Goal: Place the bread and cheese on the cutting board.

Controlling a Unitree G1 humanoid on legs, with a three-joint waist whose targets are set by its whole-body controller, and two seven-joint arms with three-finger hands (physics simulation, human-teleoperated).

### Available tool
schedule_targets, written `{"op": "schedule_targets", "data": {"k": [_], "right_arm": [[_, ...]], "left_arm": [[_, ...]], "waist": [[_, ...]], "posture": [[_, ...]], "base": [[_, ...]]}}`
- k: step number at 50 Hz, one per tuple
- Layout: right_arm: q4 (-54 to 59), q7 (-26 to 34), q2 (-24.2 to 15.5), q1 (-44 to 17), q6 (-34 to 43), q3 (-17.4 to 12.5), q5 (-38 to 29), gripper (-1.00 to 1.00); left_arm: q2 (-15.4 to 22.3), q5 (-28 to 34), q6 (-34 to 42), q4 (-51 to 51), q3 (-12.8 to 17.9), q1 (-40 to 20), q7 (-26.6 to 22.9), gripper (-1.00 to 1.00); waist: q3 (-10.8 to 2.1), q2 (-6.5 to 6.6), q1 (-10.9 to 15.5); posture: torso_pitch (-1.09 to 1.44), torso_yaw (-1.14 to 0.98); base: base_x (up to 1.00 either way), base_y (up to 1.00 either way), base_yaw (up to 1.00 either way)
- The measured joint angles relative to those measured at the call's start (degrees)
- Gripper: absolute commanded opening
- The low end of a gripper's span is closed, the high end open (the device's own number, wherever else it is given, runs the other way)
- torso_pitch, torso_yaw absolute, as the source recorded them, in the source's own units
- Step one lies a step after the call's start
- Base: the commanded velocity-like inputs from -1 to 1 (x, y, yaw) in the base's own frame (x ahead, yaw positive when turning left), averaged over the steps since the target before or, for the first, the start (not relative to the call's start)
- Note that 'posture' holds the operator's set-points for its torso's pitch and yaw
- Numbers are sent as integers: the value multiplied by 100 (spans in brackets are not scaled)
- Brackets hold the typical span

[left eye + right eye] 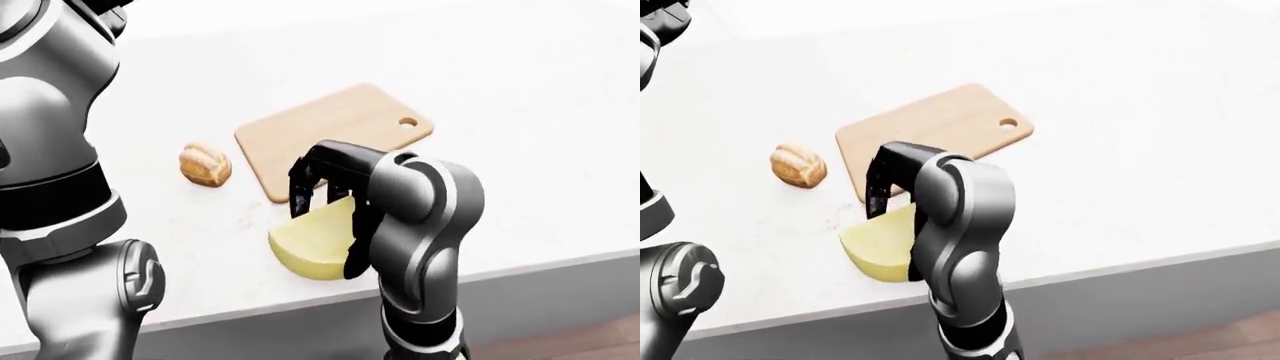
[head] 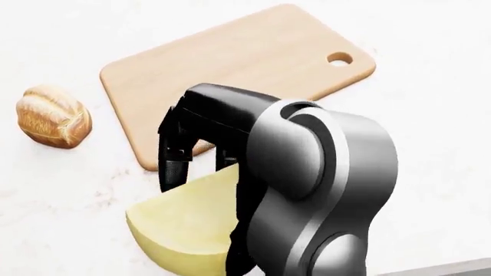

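Observation:
A pale yellow cheese wedge is held just below the lower edge of the wooden cutting board, apart from it. My right hand is shut on the cheese: one black finger presses its upper left corner and another its right side. My grey forearm hides the wedge's right part. A brown bread roll lies on the counter left of the board. The board has a hole in its right corner and nothing on it. My left arm rises at the left of the left-eye view, its hand out of sight.
The white marbled counter ends in an edge along the bottom of the eye views, with a grey front below it. Only the bread, board and cheese lie on the counter.

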Motion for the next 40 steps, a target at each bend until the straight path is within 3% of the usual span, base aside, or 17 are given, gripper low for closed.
{"op": "schedule_targets", "data": {"k": [5,11,18,21,26,28,31,33,36,40], "right_arm": [[-129,333,1,-677,59,-127,-188,-100],[19,333,-67,-1021,106,-126,-197,-100],[358,333,-422,-2038,244,-211,-44,-100],[667,333,-848,-2558,414,-107,216,-100],[1108,333,-1991,-3330,1082,378,1064,-100],[1393,333,-2210,-3697,1179,224,1355,-100],[2308,215,-2186,-4359,875,-528,1600,-100],[3378,-258,-2297,-4885,534,-925,1887,-100],[4922,-1196,-2611,-5474,67,-1185,2328,-100],[7030,-2415,-2955,-6185,-516,-1308,2899,-100]], "left_arm": [[-21,-1,22,15,-24,25,-6,100],[-29,24,-9,-41,-21,12,-25,100],[-21,6,29,-29,-10,22,-11,100],[-24,0,33,-44,-14,20,-7,100],[-14,-6,28,-77,-2,18,5,100],[-9,2,20,-68,8,24,9,100],[-30,20,18,-33,-2,46,16,100],[-39,12,34,5,-26,34,4,100],[-39,16,8,39,-40,17,-27,100],[-36,44,-18,6,-25,3,-29,100]], "waist": [[8,18,-20],[21,35,-30],[63,65,-42],[75,57,-46],[111,18,-44],[131,12,-45],[143,10,-50],[133,6,-54],[105,-11,-55],[94,-11,-45]], "posture": [[0,0],[0,0],[0,0],[0,0],[0,0],[0,0],[0,0],[0,0],[0,0],[0,0]], "base": [[0,0,0],[0,0,0],[0,0,0],[0,0,0],[0,0,0],[0,0,0],[0,0,0],[0,0,0],[0,0,0],[0,0,0]]}}
